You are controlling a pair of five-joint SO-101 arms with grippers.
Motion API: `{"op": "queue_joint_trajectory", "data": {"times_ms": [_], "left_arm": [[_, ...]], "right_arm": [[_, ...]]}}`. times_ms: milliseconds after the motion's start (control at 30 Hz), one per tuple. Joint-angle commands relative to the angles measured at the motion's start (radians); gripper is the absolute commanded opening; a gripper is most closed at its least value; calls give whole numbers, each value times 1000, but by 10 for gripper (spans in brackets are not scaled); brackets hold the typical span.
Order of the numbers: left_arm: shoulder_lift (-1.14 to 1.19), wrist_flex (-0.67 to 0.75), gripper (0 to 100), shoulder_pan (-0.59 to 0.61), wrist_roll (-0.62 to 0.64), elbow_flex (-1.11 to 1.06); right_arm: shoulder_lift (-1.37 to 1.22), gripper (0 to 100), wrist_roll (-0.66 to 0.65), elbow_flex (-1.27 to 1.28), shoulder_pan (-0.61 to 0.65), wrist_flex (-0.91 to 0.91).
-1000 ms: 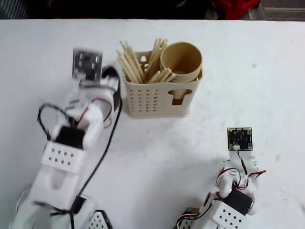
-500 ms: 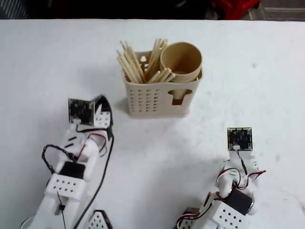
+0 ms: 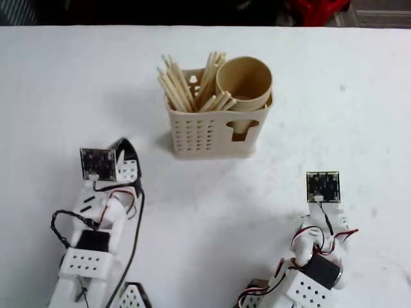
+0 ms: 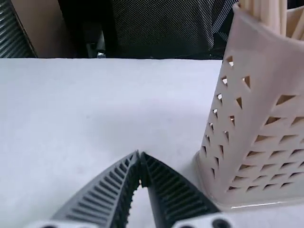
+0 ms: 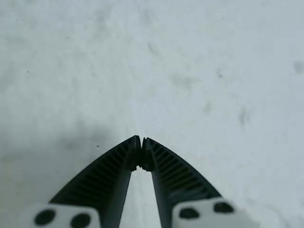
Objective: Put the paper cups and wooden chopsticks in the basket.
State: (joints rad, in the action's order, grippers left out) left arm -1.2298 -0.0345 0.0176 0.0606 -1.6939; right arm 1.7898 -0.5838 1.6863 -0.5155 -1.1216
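While both my arms are low near the bottom edge of the high view, I begin at the lower left, where my left arm (image 3: 96, 218) rests over the white table (image 3: 359, 115). My left gripper (image 4: 141, 156) has its two black toothed fingers (image 4: 107, 192) pressed together at the tips, and nothing is between them. In the high view it points toward the upper right and lies to the lower left of the basket (image 3: 209, 138), apart from it. In the left wrist view the cream wall of the basket (image 4: 256, 133), with its small triangular holes, stands near my fingers.

At the upper centre of the high view the basket stands upright on the table. The wooden chopsticks (image 3: 183, 86) are in its left part, leaning in a bundle with their ends above the rim. The paper cups (image 3: 245, 80) sit in its right part, nested one in the other as far as I can tell.

At the lower right of the high view is my right arm (image 3: 318, 263), with a small square camera board (image 3: 322, 186) at its front. My right gripper (image 5: 141, 140) is also closed tip to tip, holding nothing, above bare table, well apart from the basket.
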Motion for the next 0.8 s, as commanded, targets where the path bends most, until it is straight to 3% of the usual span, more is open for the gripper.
{"op": "queue_joint_trajectory", "data": {"times_ms": [0, 167, 433, 667, 767], "left_arm": [[-22, 20, 27, 8, 0, 0], [-24, 68, 24, 15, 0, 0], [-24, 224, 24, 200, 6, 0], [-24, 235, 24, 188, 8, 0], [-21, 230, 24, 143, 8, 0]], "right_arm": [[10, 18, 5, 5, 5, -5], [10, 18, 5, 5, 5, -5], [10, 18, 5, 5, 5, -5], [10, 18, 11, 5, 15, 1], [8, 18, 11, 5, 84, 1]]}}
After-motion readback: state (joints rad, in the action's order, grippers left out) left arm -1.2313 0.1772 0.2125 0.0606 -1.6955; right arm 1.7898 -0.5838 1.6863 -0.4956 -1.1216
